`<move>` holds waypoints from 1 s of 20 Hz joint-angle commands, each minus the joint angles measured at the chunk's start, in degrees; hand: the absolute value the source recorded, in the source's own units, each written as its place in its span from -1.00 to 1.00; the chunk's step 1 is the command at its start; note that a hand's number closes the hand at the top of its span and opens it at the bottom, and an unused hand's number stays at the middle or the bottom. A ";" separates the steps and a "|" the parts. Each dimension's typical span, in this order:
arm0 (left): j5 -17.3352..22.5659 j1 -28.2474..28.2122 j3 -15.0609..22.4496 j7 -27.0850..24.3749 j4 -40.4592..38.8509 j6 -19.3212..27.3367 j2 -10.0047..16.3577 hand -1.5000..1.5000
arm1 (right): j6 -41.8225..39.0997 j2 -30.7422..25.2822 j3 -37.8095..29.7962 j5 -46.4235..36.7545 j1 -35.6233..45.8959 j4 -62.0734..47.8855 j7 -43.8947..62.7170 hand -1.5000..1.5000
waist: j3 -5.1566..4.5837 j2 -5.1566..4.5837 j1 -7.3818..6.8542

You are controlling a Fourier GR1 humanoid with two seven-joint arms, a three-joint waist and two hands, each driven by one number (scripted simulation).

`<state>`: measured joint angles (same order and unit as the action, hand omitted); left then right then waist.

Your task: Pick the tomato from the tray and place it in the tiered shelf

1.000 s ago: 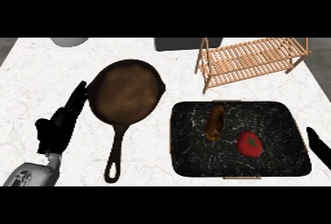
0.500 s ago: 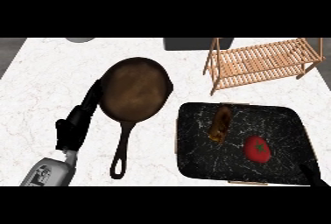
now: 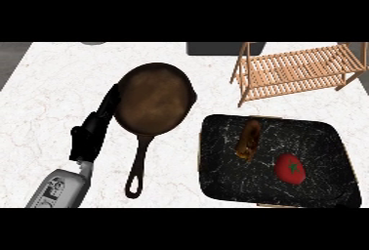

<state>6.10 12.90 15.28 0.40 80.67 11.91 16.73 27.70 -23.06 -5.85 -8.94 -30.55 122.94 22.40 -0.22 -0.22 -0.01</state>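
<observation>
The pick is not yet being attempted: no hand is being shown at the tray (image 3: 216,132), and the right hand is not being shown at all. The left hand (image 3: 92,134) is being held at the skillet's (image 3: 155,100) 9 o'clock side, fingers straight, nothing being gripped.

For a sound pick, the tomato (image 3: 292,169) is best being approached from above and enclosed round its widest part. The brown item (image 3: 250,140) at its 11 o'clock, possibly a vegetable, is being avoided.

The tomato is being recorded as red, rounded and green-stalked. It is being located just 4 o'clock of the tray's middle, with the tiered shelf (image 3: 296,71) at its 12 o'clock.
</observation>
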 commanded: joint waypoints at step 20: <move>-2.22 -0.25 -1.38 -1.82 -1.91 -2.54 -2.25 0.00 | -24.67 -10.43 19.80 -20.69 27.79 10.49 60.29 -1.00 | 0.08 0.02 -0.79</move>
<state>4.77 12.82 13.84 0.48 80.62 9.53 15.57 6.54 -35.41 10.85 -26.42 -9.72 133.10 67.73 -0.13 -0.18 -0.97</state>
